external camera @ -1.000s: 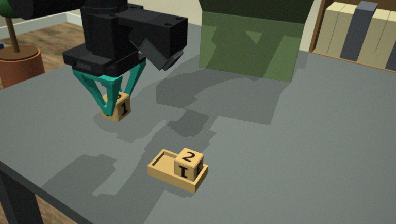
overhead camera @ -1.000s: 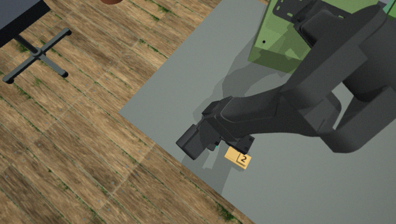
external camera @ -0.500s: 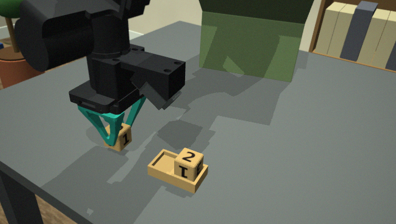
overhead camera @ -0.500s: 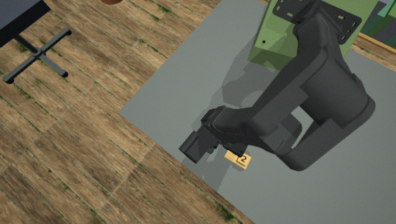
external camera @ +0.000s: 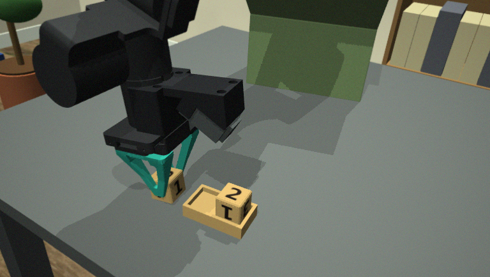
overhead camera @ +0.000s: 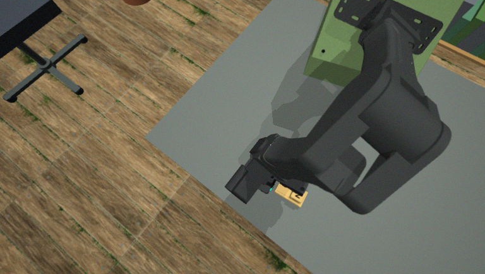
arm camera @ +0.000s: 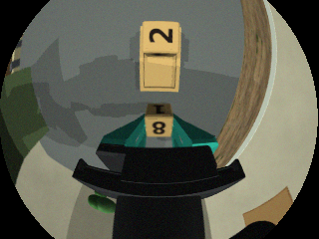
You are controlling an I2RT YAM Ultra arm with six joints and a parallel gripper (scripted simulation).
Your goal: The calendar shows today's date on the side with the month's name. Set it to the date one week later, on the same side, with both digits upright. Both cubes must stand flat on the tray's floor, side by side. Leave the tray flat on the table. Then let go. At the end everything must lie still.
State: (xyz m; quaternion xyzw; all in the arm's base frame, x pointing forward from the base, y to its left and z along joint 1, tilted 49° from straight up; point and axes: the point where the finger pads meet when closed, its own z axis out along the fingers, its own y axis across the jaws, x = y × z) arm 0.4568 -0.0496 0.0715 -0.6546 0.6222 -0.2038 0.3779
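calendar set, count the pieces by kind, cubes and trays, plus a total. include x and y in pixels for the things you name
Cubes: 2, one in the gripper (external camera: pixel 172 183) (arm camera: pixel 159 130), one in the tray (overhead camera: pixel 298 196) (external camera: pixel 233 203) (arm camera: pixel 160 37)
Trays: 1 (overhead camera: pixel 286 200) (external camera: pixel 211 219) (arm camera: pixel 159 90)
Total: 3

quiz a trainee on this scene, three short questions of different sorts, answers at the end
1. True or false: the tray holds two cubes.
2. Fill in: the cube in the tray shows the digit ___ on top.
3. Which is the claw gripping?
a) the tray
b) a cube
c) a book

Key: 1. false; 2. 2; 3. b
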